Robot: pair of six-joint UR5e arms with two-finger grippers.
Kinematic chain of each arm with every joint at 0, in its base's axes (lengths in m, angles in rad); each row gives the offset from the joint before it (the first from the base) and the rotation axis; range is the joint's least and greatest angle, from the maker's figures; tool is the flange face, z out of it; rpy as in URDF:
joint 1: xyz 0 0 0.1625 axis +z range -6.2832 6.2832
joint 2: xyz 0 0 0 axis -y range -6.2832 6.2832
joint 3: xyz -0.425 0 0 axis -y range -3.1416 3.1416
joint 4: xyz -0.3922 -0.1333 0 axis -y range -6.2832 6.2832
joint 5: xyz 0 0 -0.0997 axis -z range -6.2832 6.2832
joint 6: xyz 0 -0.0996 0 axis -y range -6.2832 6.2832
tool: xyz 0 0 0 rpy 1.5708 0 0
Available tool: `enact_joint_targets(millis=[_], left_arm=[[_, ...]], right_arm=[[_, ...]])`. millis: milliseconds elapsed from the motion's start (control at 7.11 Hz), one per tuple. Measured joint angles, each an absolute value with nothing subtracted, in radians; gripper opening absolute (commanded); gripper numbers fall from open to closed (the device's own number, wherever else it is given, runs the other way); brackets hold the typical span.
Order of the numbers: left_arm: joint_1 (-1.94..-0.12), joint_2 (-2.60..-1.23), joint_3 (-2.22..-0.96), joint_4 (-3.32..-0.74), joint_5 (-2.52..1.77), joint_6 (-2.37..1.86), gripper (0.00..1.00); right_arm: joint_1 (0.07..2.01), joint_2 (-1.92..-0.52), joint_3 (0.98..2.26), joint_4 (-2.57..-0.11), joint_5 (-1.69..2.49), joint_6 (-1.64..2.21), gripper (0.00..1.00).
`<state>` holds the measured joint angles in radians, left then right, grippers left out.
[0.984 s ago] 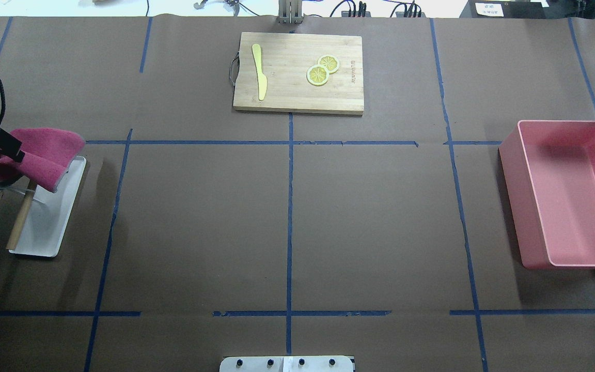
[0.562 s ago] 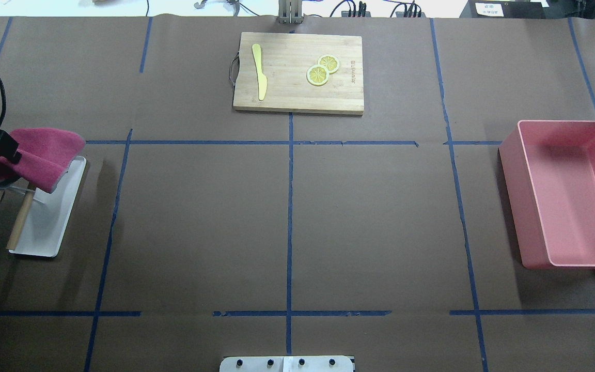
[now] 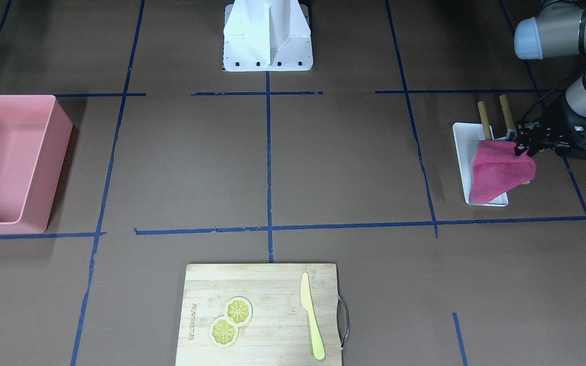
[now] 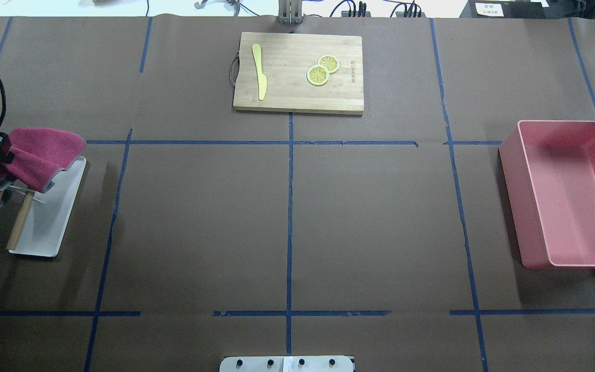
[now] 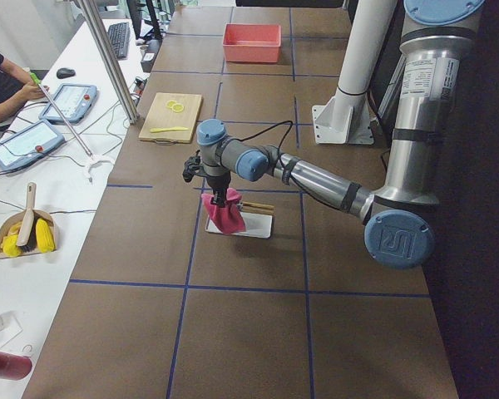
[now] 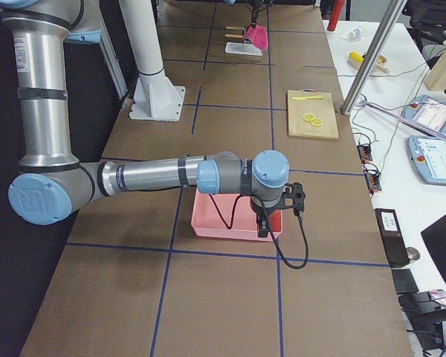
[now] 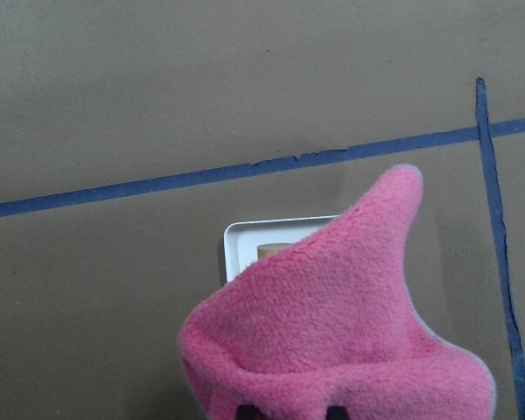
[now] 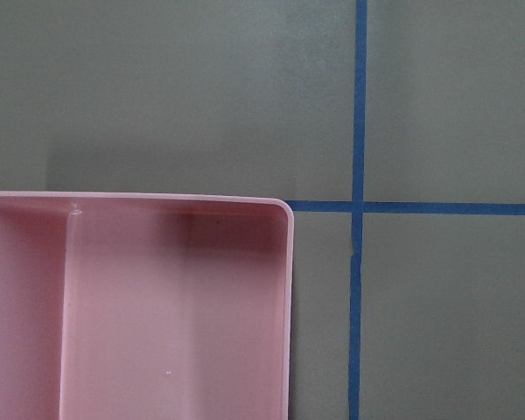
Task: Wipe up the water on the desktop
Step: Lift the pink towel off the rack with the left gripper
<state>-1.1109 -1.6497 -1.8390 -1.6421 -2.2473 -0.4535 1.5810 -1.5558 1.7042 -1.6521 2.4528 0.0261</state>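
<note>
My left fingers [image 3: 522,144] pinch the pink fleece cloth [image 4: 44,152]; my right fingers [image 6: 262,225], I cannot tell. The cloth could snag the white rack's [image 4: 49,227] wooden pegs [image 4: 21,222] as I lift.

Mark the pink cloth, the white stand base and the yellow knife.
pink cloth [image 4: 44,152], overhead view, middle of the draped fabric.
white stand base [image 4: 49,227], overhead view, bare flat part.
yellow knife [image 4: 261,75], overhead view, mid-length.

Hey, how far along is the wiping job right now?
Done: nothing looks wiped yet. In hand: the left gripper pinches the pink fleece cloth, draped over two wooden pegs on the white tray. Left: lift it off and wipe the dark-brown desktop; no water shows there.
</note>
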Motion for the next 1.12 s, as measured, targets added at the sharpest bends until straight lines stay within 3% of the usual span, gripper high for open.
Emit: enact_joint_targets(millis=[562, 1125], left_arm=[[-1.117, -1.648, -1.854, -1.631, -2.249, -0.453, 0.0], [-1.256, -1.68, -1.91, -1.534, -2.298, -0.431, 0.0]], right_arm=[[1.581, -1.553, 1.703, -1.652, 2.455, 0.026, 1.0], [1.581, -1.541, 1.71, -1.647, 2.478, 0.031, 1.0]])
